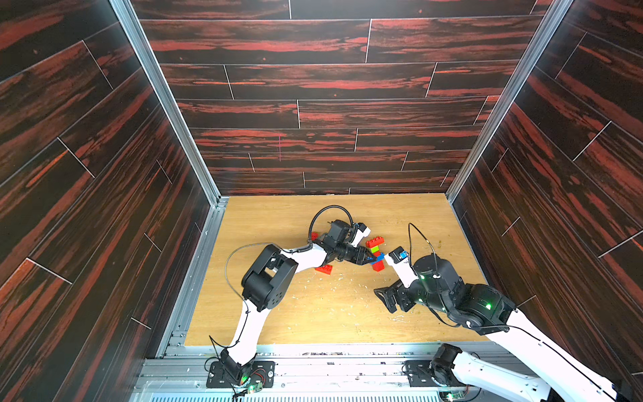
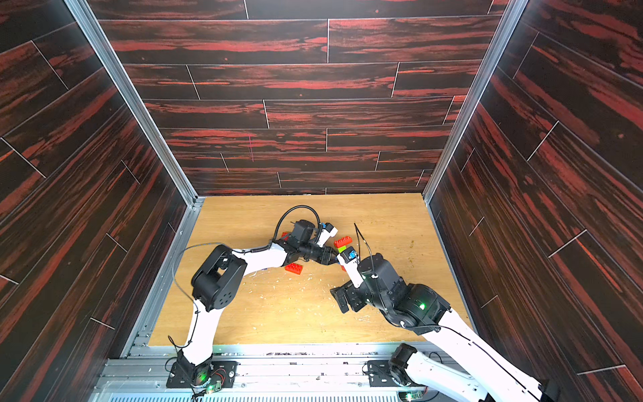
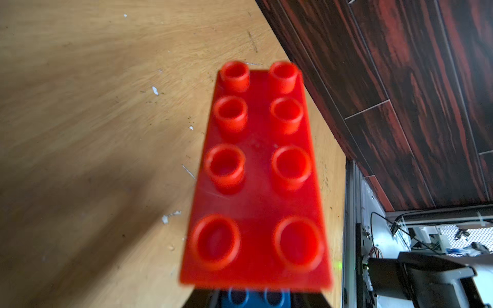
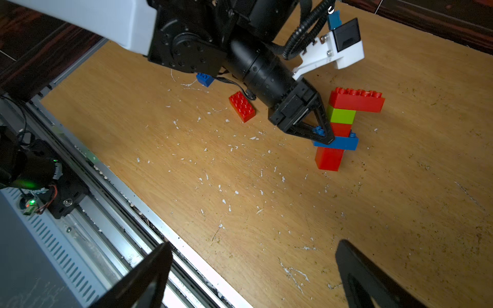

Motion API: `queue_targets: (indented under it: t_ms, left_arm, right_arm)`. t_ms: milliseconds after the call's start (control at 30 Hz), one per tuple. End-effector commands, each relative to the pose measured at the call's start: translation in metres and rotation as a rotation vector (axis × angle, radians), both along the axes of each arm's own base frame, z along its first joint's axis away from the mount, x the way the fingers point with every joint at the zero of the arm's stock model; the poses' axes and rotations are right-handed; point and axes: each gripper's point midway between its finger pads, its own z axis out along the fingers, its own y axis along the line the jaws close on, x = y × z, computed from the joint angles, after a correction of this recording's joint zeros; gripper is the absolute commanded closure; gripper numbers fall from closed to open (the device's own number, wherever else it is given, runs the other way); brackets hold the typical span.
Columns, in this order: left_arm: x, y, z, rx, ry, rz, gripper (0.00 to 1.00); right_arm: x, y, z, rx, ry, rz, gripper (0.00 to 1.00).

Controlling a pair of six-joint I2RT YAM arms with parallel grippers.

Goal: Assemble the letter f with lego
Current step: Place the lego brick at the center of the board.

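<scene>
Glossy, oblong, eight-studded red brick [image 3: 256, 181]

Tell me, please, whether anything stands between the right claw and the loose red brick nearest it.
Nothing visible does: only flecked bare table lies between the right claw and the loose red brick, though the left arm hangs close beside it.

Left arm [image 1: 248, 330] and right arm [image 1: 549, 351] were alike: white shell links, black rounded joint housings. Ribbed black cable [image 4: 298, 34] ran along the left wrist. White camera bracket [image 4: 325, 56], silver screws [image 4: 323, 39]. Green lights [image 1: 488, 306] glowed at joints. Left claw [image 4: 326, 134] was black, with triangular open-frame fingers.
</scene>
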Motion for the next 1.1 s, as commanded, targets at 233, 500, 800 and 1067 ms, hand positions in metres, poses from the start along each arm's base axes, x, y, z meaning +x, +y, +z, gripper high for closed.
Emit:
queue_targets:
  t_ms: [233, 500, 800, 1067]
  left_arm:
    - [0.022, -0.029, 0.008, -0.039, 0.102, -0.022, 0.74]
    - [0.04, -0.049, 0.003, -0.042, 0.175, -0.042, 0.74]
    - [0.055, -0.058, 0.001, -0.051, 0.231, -0.033, 0.73]
    - [0.061, -0.059, 0.0, -0.081, 0.291, -0.03, 0.74]
  right_arm:
    - [0.0, -0.009, 0.001, 0.006, -0.006, -0.047, 0.02]
    - [0.0, -0.014, 0.003, -0.002, -0.009, -0.066, 0.02]
    - [0.003, -0.017, 0.005, -0.002, -0.022, -0.095, 0.02]
    - [0.006, -0.01, 0.005, -0.008, -0.016, -0.081, 0.02]
